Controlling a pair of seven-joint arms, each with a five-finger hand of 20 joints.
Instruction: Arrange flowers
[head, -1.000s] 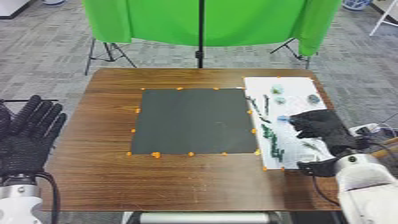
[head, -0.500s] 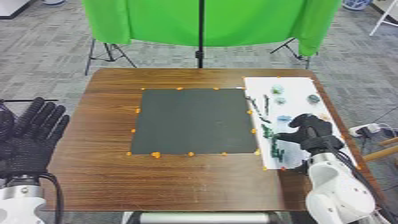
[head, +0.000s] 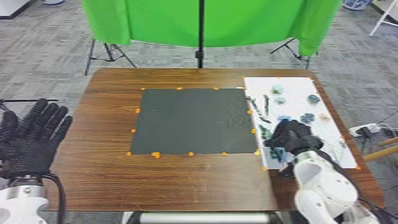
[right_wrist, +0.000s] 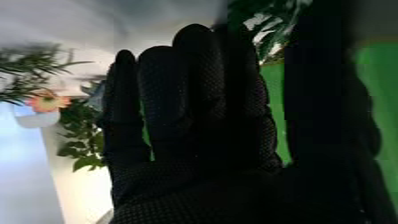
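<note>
In the head view, my right hand (head: 291, 136) is over the lower part of the white sheet (head: 289, 82), above green leaves (head: 275, 153) that it partly hides. Its fingers look straight in the right wrist view, where the hand (right_wrist: 191, 115) has leafy greenery (right_wrist: 269, 30) by its fingertips; contact is unclear. Pale green flowers (head: 277, 89), bluish flowers (head: 307, 118), a peach flower (head: 324, 117) and thin dark stems (head: 266, 103) lie on the sheet. A peach flower (right_wrist: 48, 102) stands out in the wrist view too. My left hand (head: 30, 145) is open beside the table's left edge.
A dark square mat (head: 191, 121), edged with orange marks, lies on the brown table (head: 98, 130), left of the sheet. Beyond the far edge, a green cloth (head: 204, 25) hangs on black stands. Cables and a white device (head: 364, 131) are off the right side.
My right hand has come down towards the green leaves. Bluish flowers and the peach flower that it covered are now uncovered. My left hand has barely shifted.
</note>
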